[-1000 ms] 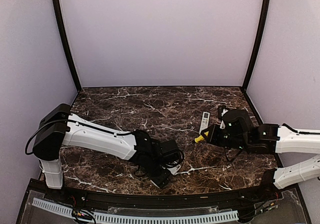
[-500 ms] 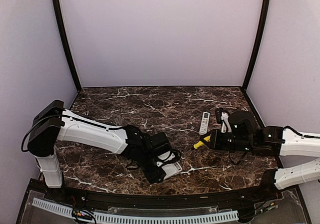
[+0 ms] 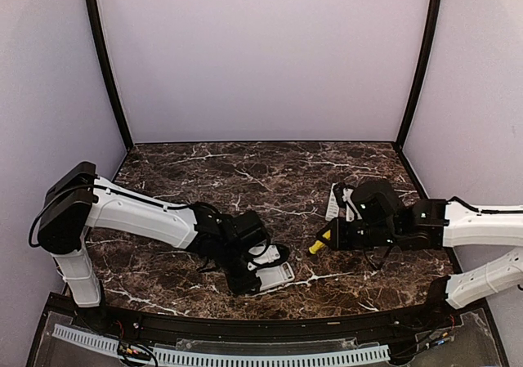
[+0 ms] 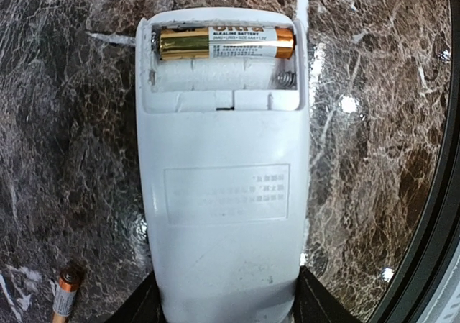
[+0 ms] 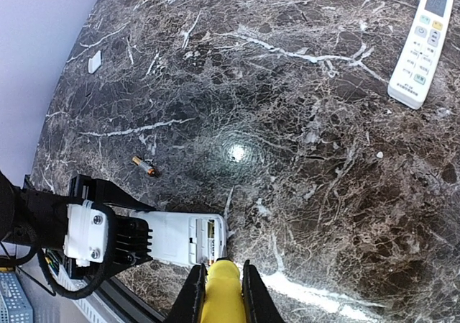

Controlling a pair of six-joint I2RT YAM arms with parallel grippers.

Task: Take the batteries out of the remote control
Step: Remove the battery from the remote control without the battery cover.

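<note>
**Left claw.** We find the left claw [image 4: 228,310] closed on the remote control [image 4: 223,193], with one finger pressed against each long side at the remote's near end. The remote lies back-up on the marble table [image 4: 374,157] and extends straight ahead of the claw.

**Battery compartment.** The compartment sits at the end of the remote farthest from the claw and is uncovered. The installed battery [image 4: 223,42] fills the farther slot and lies crosswise to the claw's axis. The nearer slot shows bare plastic, with its spring [image 4: 286,78] at the right end.

**Loose battery.** The loose battery [image 4: 65,303] rests on the table just left of the claw's left finger, apart from the remote.

**Right claw.** The right claw [image 5: 223,283] is closed on the yellow handle of the screwdriver [image 3: 319,243], which projects forward between the fingers. The uncovered end of the remote lies directly ahead of this claw. In the overhead view it is near the handle tip but not touching it.

**Other items.** A second remote [image 5: 420,46] lies face-up well ahead and to the right of the right claw. A small white cover [image 5: 95,62] lies well ahead and to its left.
</note>
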